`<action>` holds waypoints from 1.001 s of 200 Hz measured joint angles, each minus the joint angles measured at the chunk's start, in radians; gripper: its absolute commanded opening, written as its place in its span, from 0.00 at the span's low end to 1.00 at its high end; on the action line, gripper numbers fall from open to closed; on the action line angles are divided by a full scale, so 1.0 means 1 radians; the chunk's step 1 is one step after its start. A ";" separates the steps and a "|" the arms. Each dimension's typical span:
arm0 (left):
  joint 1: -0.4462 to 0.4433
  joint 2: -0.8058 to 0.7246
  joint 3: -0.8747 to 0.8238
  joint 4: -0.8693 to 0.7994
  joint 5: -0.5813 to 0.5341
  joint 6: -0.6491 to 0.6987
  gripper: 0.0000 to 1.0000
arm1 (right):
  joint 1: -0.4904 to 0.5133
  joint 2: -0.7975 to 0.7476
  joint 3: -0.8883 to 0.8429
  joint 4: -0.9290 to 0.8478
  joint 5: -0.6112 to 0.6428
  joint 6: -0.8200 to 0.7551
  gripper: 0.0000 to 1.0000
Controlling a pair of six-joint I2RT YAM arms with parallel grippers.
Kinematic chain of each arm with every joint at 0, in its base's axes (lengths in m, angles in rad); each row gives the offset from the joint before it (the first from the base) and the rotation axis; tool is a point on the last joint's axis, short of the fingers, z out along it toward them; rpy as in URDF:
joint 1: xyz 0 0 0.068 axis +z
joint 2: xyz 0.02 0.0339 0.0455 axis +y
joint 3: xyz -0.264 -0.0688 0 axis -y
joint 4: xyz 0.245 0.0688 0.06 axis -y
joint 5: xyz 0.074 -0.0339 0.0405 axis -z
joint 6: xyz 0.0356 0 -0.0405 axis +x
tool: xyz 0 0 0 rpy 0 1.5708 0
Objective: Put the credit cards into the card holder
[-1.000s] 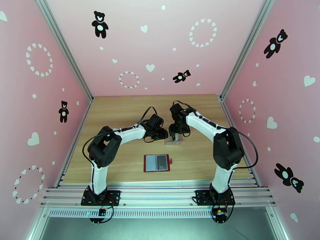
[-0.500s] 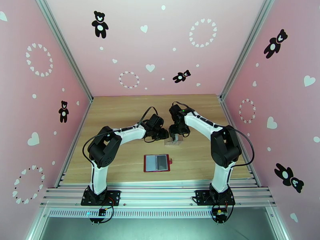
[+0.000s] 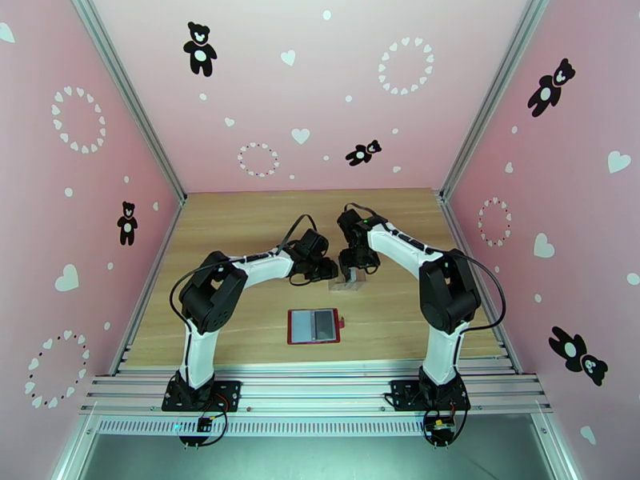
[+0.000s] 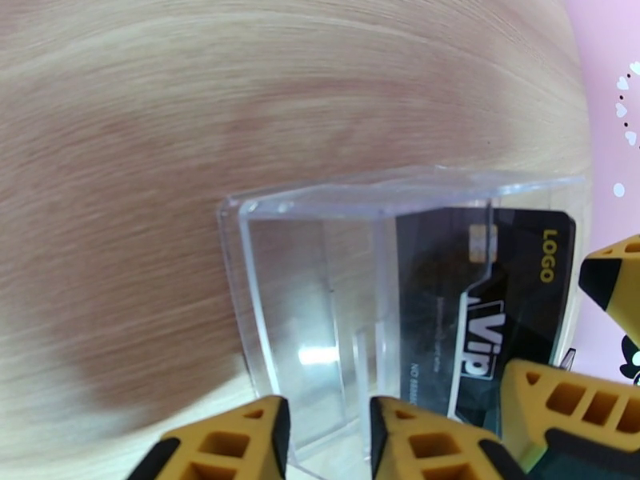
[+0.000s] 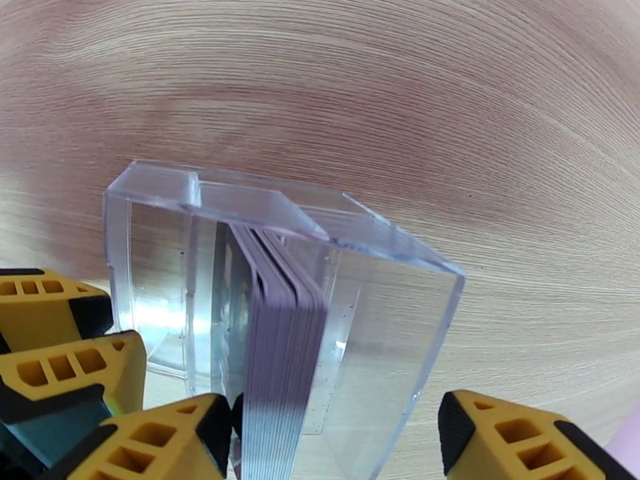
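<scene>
Facing left wrist, credit cards [image 4: 480, 314] read VIP.

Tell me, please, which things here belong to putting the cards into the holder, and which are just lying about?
Belong to the job:
credit cards, stacked on edge
card holder, lying open
clear tray, holding the cards

Just lying about:
wooden table
bear sticker on the wall

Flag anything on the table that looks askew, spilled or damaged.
Nothing stands out. The credit cards stand on edge in a neat stack inside the clear tray, which sits upright and looks intact. The card holder lies open and flat on the table.
</scene>
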 measured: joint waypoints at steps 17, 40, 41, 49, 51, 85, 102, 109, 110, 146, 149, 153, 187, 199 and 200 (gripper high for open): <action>0.000 0.000 0.000 0.002 0.000 0.000 0.32 | -0.001 0.000 0.000 0.000 -0.002 0.002 0.67; -0.001 0.000 0.000 0.004 0.000 0.000 0.32 | -0.002 -0.005 0.000 0.000 -0.002 0.003 0.63; -0.001 0.000 0.000 0.004 0.000 0.000 0.32 | -0.002 -0.006 0.000 0.000 -0.002 0.003 0.62; -0.001 0.000 0.000 0.004 0.000 0.000 0.32 | -0.003 -0.010 0.000 0.000 -0.002 0.003 0.60; -0.001 0.000 0.000 0.004 0.000 0.000 0.32 | -0.003 -0.011 0.000 0.000 -0.002 0.003 0.60; -0.001 0.000 0.001 0.004 0.000 0.000 0.32 | -0.011 -0.043 0.000 -0.002 0.002 0.006 0.51; -0.001 0.000 0.003 0.002 0.000 0.000 0.32 | -0.016 -0.057 0.000 -0.002 0.003 0.004 0.45; -0.001 0.000 0.003 0.001 0.000 0.000 0.32 | -0.017 -0.060 0.000 -0.002 0.000 0.004 0.43; -0.001 0.000 0.003 0.001 0.000 0.000 0.32 | -0.018 -0.060 0.000 -0.002 -0.001 0.005 0.43; -0.001 0.000 0.004 0.000 0.000 0.000 0.32 | -0.019 -0.060 0.000 0.000 -0.037 0.004 0.32; -0.001 0.000 0.004 0.000 0.000 0.000 0.32 | -0.019 -0.060 0.000 0.001 -0.038 0.000 0.31; -0.001 0.000 0.004 0.000 0.000 0.000 0.32 | -0.019 -0.060 0.000 0.002 -0.043 0.005 0.30; -0.001 0.001 0.004 -0.001 0.000 0.000 0.32 | -0.019 -0.060 0.000 0.003 -0.061 0.001 0.25; -0.001 0.001 0.005 -0.001 0.000 0.000 0.32 | -0.019 -0.060 0.000 0.003 -0.064 0.001 0.25; -0.001 0.001 0.005 -0.001 0.000 0.000 0.32 | -0.019 -0.060 0.000 0.003 -0.063 0.001 0.26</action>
